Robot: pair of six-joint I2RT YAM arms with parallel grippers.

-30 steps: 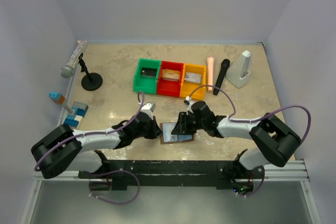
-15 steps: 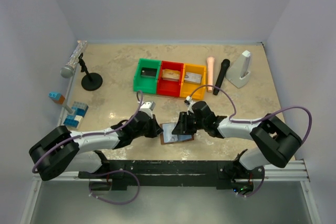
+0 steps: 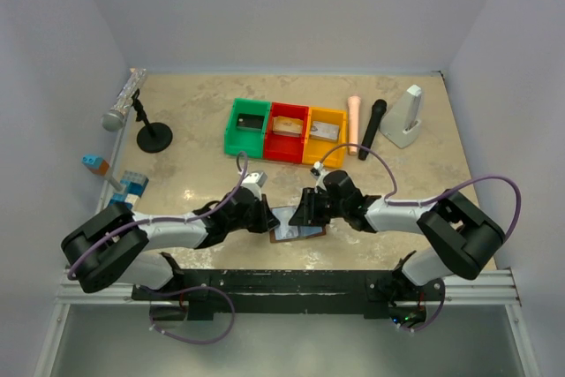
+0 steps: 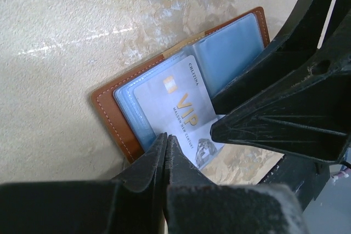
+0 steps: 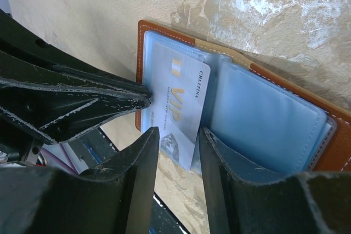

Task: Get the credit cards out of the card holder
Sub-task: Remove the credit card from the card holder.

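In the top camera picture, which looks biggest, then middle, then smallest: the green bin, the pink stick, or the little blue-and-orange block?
1. green bin, clearly largest
2. pink stick, long but thin
3. blue-and-orange block, smallest

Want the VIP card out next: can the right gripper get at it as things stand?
Probably yes. The VIP card sticks out of the card holder, and the right gripper, jaws open, straddles that exposed end. The shut left gripper presses at its side, clear of that end.

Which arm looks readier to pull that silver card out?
Probably right: the right gripper stands open astride the jutting VIP card; the left gripper is shut, tip by the card holder.
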